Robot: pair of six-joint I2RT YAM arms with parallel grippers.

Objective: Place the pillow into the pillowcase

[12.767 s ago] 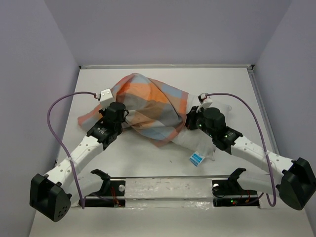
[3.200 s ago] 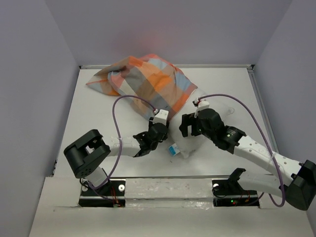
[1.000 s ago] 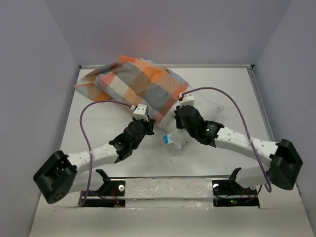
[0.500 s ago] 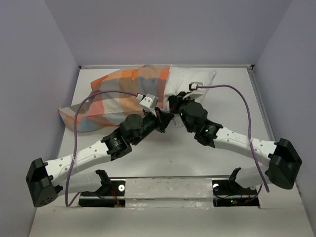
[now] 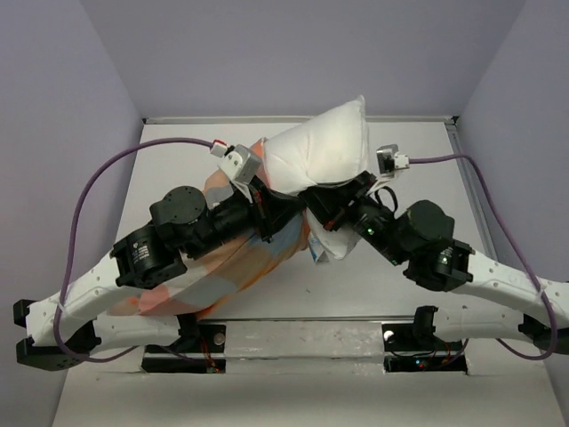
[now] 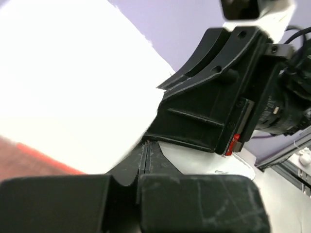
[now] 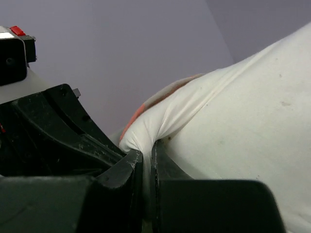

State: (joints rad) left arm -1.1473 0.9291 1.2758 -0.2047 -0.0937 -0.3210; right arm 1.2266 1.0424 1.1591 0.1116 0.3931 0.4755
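Note:
The white pillow is lifted off the table, plump end up, and its blue tag hangs below. My right gripper is shut on a pinched fold of the pillow, the cloth squeezed between its fingers. The checked pillowcase hangs under my left arm to the left of the pillow. My left gripper is shut right beside the right one. In the left wrist view the pillowcase's taut orange hem runs to its closed fingers, against the pillow.
The white table lies below, walled by purple panels on three sides. A metal rail with mounts runs along the near edge. Purple cables loop out from both wrists.
Both arms have risen toward the camera, carrying pillow and pillowcase up from the back of the table. The pillowcase, spread at back left before, now hangs under the left arm.

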